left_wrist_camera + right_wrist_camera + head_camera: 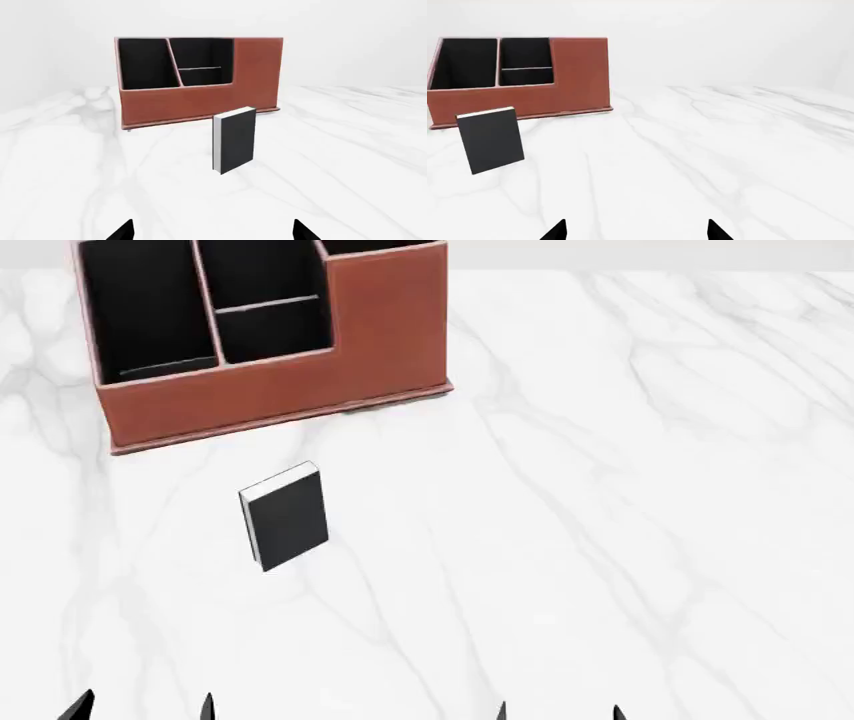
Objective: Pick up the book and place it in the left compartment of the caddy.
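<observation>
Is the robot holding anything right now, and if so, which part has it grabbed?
Nothing is held. Both the left gripper and right gripper are open and empty; the book lies untouched on the table.

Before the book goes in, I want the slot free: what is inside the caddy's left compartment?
The left compartment of the caddy shows only black lining; its near floor is hidden behind the front wall.

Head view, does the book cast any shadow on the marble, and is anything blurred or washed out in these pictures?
Head view: the book casts no clear shadow; flat, even light. Left wrist view: the caddy is sharp, its black interior featureless. Right wrist view: white background blends into the table; no glare or blur.
</observation>
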You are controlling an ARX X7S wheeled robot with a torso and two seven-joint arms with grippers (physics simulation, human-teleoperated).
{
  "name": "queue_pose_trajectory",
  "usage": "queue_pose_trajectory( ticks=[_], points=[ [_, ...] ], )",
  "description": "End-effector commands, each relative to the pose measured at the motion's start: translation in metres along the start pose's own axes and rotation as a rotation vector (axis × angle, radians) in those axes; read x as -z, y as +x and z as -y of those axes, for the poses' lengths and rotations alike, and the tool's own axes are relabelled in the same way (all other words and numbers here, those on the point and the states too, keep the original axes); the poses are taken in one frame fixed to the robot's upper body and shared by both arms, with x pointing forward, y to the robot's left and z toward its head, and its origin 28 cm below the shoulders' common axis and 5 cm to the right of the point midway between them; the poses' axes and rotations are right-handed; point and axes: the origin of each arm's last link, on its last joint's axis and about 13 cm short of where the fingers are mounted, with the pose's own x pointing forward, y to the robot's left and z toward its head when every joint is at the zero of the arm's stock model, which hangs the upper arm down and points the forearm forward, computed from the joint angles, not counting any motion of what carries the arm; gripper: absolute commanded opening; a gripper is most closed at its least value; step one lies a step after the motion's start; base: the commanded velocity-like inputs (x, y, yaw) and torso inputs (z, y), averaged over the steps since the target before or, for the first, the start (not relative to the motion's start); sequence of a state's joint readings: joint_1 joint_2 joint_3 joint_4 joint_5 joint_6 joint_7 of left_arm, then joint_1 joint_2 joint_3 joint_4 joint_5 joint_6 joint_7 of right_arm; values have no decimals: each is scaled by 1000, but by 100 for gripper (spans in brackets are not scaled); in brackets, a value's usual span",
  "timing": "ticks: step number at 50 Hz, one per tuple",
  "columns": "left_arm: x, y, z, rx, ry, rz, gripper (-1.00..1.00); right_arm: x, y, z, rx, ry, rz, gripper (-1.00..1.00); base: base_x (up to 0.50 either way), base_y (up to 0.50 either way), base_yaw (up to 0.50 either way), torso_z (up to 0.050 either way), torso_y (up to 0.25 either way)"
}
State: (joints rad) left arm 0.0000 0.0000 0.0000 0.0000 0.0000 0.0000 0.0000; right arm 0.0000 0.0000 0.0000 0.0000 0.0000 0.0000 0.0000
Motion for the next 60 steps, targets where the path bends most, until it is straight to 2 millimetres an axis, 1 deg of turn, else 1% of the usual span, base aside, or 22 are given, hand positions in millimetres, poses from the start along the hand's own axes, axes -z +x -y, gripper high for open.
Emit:
queue_pose_trajectory(
  ticks=[1,9,11,13,15,17,18,20,21,23,25,26,28,31,34,35,37,40,44,53,60],
  points=[
    [-1,-2,-1,0,-3,1,100,-1,-2,-2,-3,-10,10,100,0,0,0,0,0],
    [-1,-3,-3,-10,0,-6,100,-1,-4,-1,-3,-2,16,100,0,0,0,0,0],
    [-5,-5,-5,2,-49,1,100,0,-5,-1,-4,-1,18,100,0,0,0,0,0],
    [-7,-5,-5,-6,-41,6,100,0,-5,-1,-3,0,17,100,0,0,0,0,0],
    [-15,-7,-7,-14,-37,17,100,-3,-6,-1,2,-4,21,100,0,0,0,0,0],
    [-31,-8,-9,-11,-48,55,100,-8,-6,0,6,-5,31,100,0,0,0,0,0],
    [-53,-8,-15,-30,-69,103,100,-15,-7,2,14,-10,45,100,0,0,0,0,0],
    [-80,-7,-24,-68,-100,176,100,-22,-8,4,23,-17,64,100,0,0,0,0,0],
    [-108,-6,-34,-122,-112,252,100,-31,-7,5,27,-24,82,100,0,0,0,0,0],
    [-135,-6,-45,-175,-155,306,100,-41,-6,7,38,-39,108,100,0,0,0,0,0],
    [-157,-5,-56,-233,-200,363,100,-50,-5,7,43,-51,128,100,0,0,0,0,0],
    [-172,-5,-67,-280,-253,396,100,-59,-3,9,50,-58,150,100,0,0,0,0,0],
    [-180,-7,-75,-316,-288,419,100,-67,-3,10,59,-77,164,100,0,0,0,0,0],
    [-182,-13,-83,-356,-280,457,100,-79,-2,15,79,-78,193,100,0,234,0,0,0],
    [-182,-15,-85,-358,-272,472,100,-86,0,20,108,-57,219,100,0,500,0,0,0],
    [-181,-16,-84,-358,-245,481,100,-86,-1,21,106,-52,220,100,0,500,0,0,0],
    [-177,-17,-83,-346,-209,486,100,-85,-1,21,101,-64,214,100,0,500,0,0,0],
    [-177,-23,-86,-357,-252,495,100,-81,0,21,98,-66,205,100,0,500,0,0,0],
    [-180,-23,-87,-378,-257,499,100,-80,0,18,82,-83,196,100,0,500,0,0,0],
    [-174,-18,-86,-382,-254,481,100,-82,0,16,80,-95,202,100,0,500,0,0,0],
    [-171,-15,-84,-376,-252,474,100,-76,5,11,55,-115,181,100,0,500,0,0,0]
  ],
)
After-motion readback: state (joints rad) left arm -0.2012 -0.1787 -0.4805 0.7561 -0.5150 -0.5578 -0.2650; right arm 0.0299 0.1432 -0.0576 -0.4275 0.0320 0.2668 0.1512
